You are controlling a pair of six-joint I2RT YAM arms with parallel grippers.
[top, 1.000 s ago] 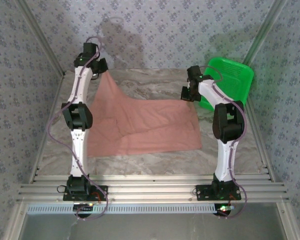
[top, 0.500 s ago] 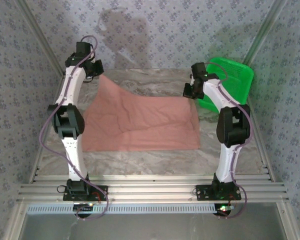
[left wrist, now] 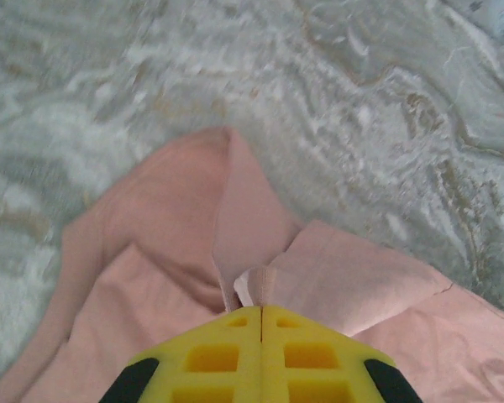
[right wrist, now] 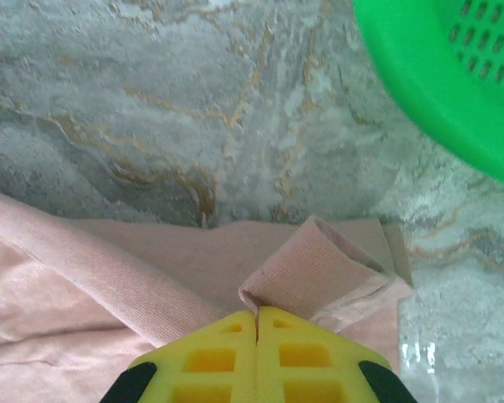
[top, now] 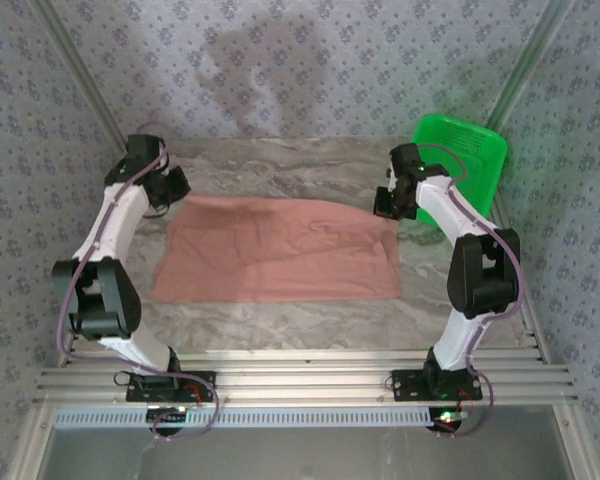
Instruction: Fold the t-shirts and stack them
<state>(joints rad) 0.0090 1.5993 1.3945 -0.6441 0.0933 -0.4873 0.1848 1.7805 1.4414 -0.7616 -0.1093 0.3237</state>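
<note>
We see the salmon-pink t-shirt lying spread as a wide, roughly rectangular sheet across the middle of the marble-patterned table. Its near edge is flat on the surface, and its two far corners are drawn up well above it. Shallow creases run across the cloth; we can make out no printed graphic from above.

At the far left corner, the left gripper is clenched on the t-shirt. In the left wrist view, its yellow fingers are pressed together with no gap, and a small fold of pink cloth is pinched at their tips. The fabric falls away from the pinch in loose folds onto the table.

At the far right corner, the right gripper is likewise clamped on the t-shirt. In the right wrist view, its yellow fingers meet along a closed seam. A curled, ribbed strip of hem loops out from between the tips, well above the table.

A bright green plastic basket stands tilted just beyond the right gripper, at the far right of the table. It is near the cloth's corner but apart from it. Patterned wallpaper walls enclose the table on the far side and both flanks.
</note>
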